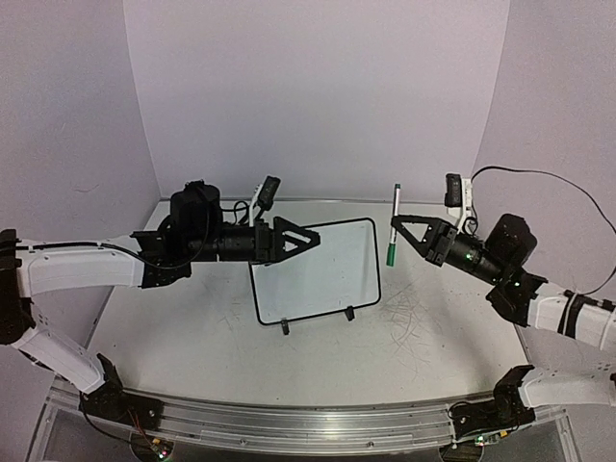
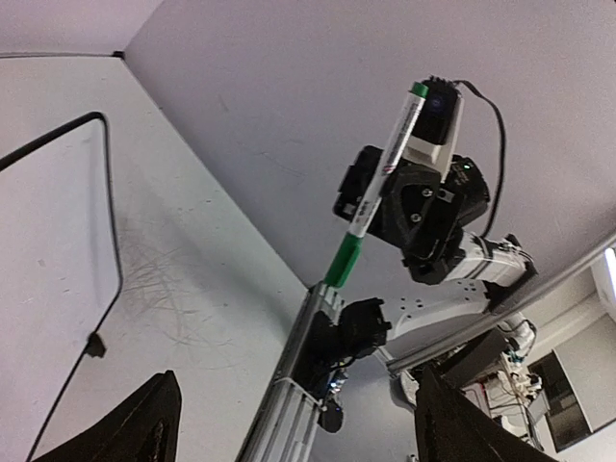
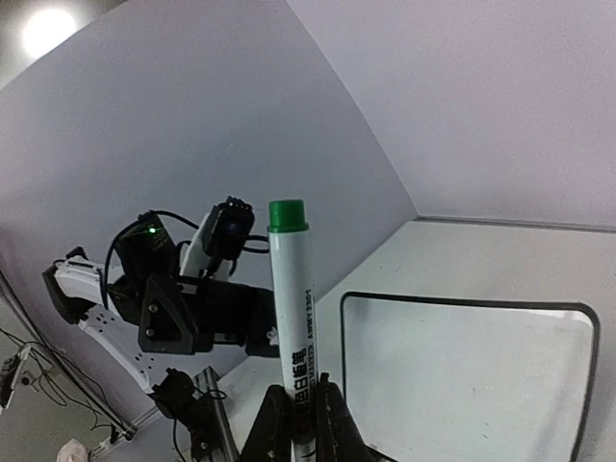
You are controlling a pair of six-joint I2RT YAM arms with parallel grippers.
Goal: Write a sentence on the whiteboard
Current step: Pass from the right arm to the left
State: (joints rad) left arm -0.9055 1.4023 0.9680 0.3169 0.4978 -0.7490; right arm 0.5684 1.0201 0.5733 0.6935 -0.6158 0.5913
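The whiteboard (image 1: 322, 274) stands on its stand at the table's middle, and its face looks blank; no green sentence shows on it. It also shows in the left wrist view (image 2: 48, 289) and the right wrist view (image 3: 462, 375). My right gripper (image 1: 395, 224) is shut on a white marker (image 1: 394, 217) with its green cap (image 1: 392, 254) on, held upright in the air just right of the board's top right corner. The right wrist view shows its fingers (image 3: 272, 423) clamping the marker (image 3: 292, 298). My left gripper (image 1: 313, 239) is open and empty, hovering over the board's upper left.
Faint grey scribble marks (image 1: 409, 313) lie on the white tabletop right of the board. Purple walls close in the back and both sides. A metal rail (image 1: 289, 423) runs along the near edge with both arm bases.
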